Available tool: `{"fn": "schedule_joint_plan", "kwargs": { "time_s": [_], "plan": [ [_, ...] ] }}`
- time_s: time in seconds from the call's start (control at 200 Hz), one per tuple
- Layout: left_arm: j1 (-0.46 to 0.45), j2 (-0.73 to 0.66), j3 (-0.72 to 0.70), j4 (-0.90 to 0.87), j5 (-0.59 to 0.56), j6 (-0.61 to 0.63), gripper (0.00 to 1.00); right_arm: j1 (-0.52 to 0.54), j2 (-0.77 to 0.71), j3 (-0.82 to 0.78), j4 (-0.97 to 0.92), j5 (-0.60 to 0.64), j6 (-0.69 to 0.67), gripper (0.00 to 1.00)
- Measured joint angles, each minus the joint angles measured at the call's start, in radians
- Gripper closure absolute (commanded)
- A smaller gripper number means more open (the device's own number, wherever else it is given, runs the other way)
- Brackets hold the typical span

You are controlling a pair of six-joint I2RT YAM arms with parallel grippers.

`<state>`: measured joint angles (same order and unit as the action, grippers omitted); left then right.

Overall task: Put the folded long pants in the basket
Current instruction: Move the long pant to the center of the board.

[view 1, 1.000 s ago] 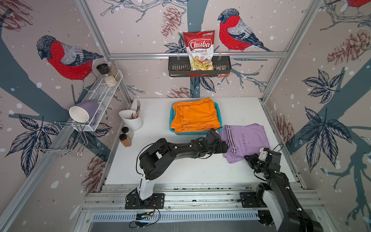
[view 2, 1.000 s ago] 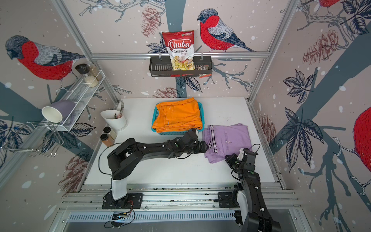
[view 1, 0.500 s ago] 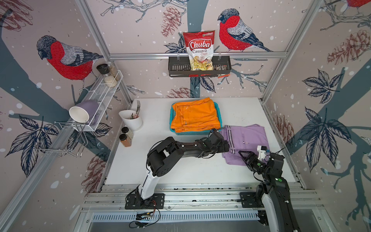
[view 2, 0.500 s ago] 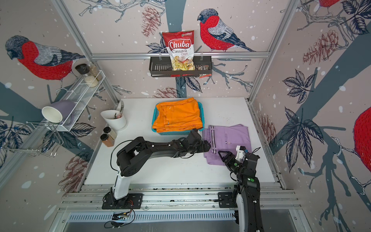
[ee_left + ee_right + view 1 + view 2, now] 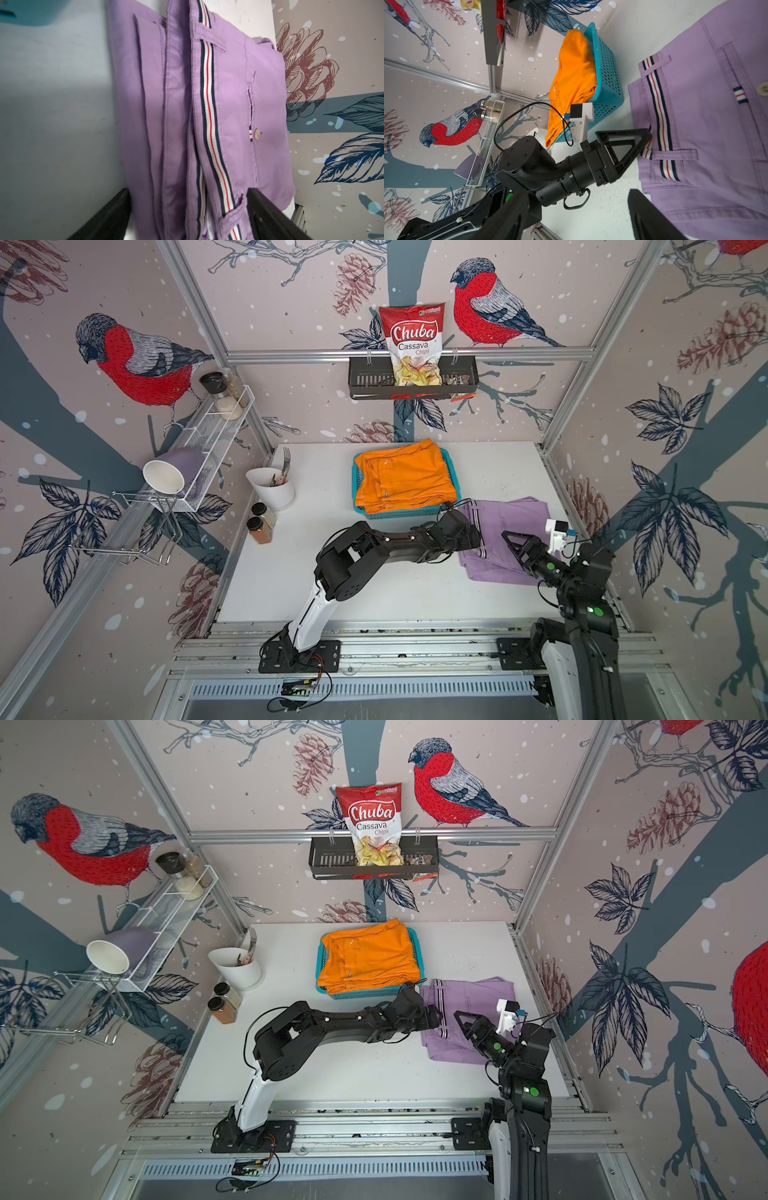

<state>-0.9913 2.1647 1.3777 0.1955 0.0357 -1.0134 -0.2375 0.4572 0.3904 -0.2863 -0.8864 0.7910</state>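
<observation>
Your left arm (image 5: 357,556) and right arm (image 5: 586,585) are black at the joints and white on the lower links, bolted to black base plates (image 5: 299,655). Green lights (image 5: 597,611) dot the right one. The left gripper (image 5: 187,193) has black triangular jaws and a white camera mount (image 5: 583,118).

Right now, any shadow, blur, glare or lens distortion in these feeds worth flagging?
Left wrist view: shadow darkens the folded edge of the lilac pants and the table beside it; left gripper fingers dark, soft. Right wrist view: even light, basket sharp. Both top views: flat light, no glare, wide-angle lens splays the frame posts.
</observation>
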Motion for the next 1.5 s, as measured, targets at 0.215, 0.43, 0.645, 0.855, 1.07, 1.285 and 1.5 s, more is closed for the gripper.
{"fn": "schedule_joint_plan", "kwargs": {
  "time_s": [0.215,0.43,0.645,0.855,1.07,1.285,1.5],
  "plan": [
    [0.0,0.057,0.04,0.063,-0.01,-0.026,0.19,-0.042,0.231,0.097,0.081,0.075,-0.003,0.2],
    [0.0,0.074,0.003,0.126,-0.032,-0.069,0.73,-0.179,0.386,0.224,0.119,0.26,-0.089,0.15],
    [-0.002,0.06,-0.056,0.153,-0.037,-0.112,1.0,-0.392,0.475,0.171,0.128,0.239,-0.159,0.22],
    [-0.021,-0.059,-0.249,0.208,-0.064,-0.139,1.0,-0.446,0.635,0.126,0.139,0.184,-0.164,0.28],
    [-0.023,-0.199,-0.396,0.147,-0.111,-0.157,1.0,-0.443,0.802,0.079,0.172,0.11,-0.167,0.22],
    [0.011,-0.312,-0.49,0.038,-0.175,-0.16,1.0,-0.336,0.775,0.06,0.184,0.143,-0.166,0.14],
    [0.077,-0.366,-0.59,0.091,-0.164,-0.154,1.0,-0.145,0.772,0.026,0.235,0.281,-0.158,0.14]
  ]
}}
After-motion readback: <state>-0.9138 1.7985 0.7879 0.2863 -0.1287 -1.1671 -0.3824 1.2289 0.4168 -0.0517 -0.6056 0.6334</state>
